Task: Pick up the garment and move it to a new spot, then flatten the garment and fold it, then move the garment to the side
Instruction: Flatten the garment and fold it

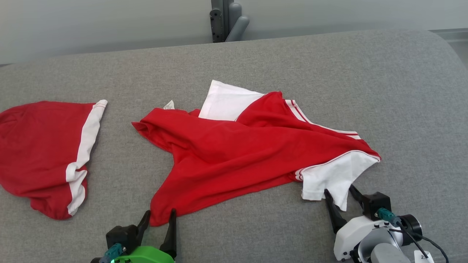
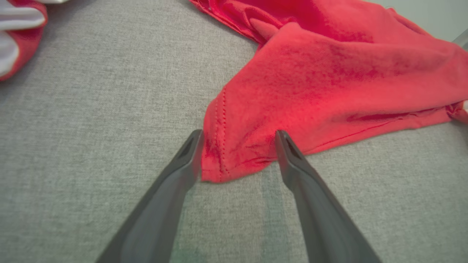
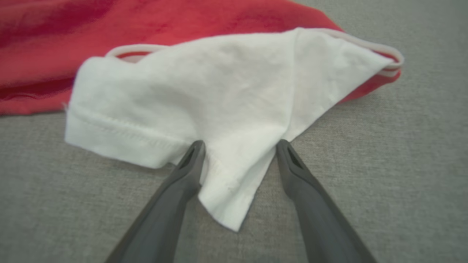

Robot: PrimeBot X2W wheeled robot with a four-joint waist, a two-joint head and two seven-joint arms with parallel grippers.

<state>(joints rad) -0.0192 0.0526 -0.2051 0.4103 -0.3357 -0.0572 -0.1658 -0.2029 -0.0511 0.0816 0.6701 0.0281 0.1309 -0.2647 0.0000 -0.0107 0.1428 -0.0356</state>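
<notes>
A crumpled red garment (image 1: 252, 153) lies mid-surface, its body bunched into long diagonal folds, white panels showing at the back and at the near right, where a white sleeve (image 1: 334, 179) with a stitched hem spills toward the robot. Thin white stripes trim the red along its right edge, and a small white label (image 1: 169, 105) pokes out at the upper left. The left gripper (image 1: 160, 212) stands with fingers spread either side of the garment's near red hem corner; the right gripper (image 1: 339, 189) straddles the sleeve's tip the same way, neither closed on the cloth. A second garment (image 1: 40, 157), red with a white band, rests well apart at the left. Beneath is a grey woven surface (image 1: 365, 80), rounded at its far right corner, with a pale wall (image 1: 91, 25) and a grey fixture (image 1: 228, 20) behind.
</notes>
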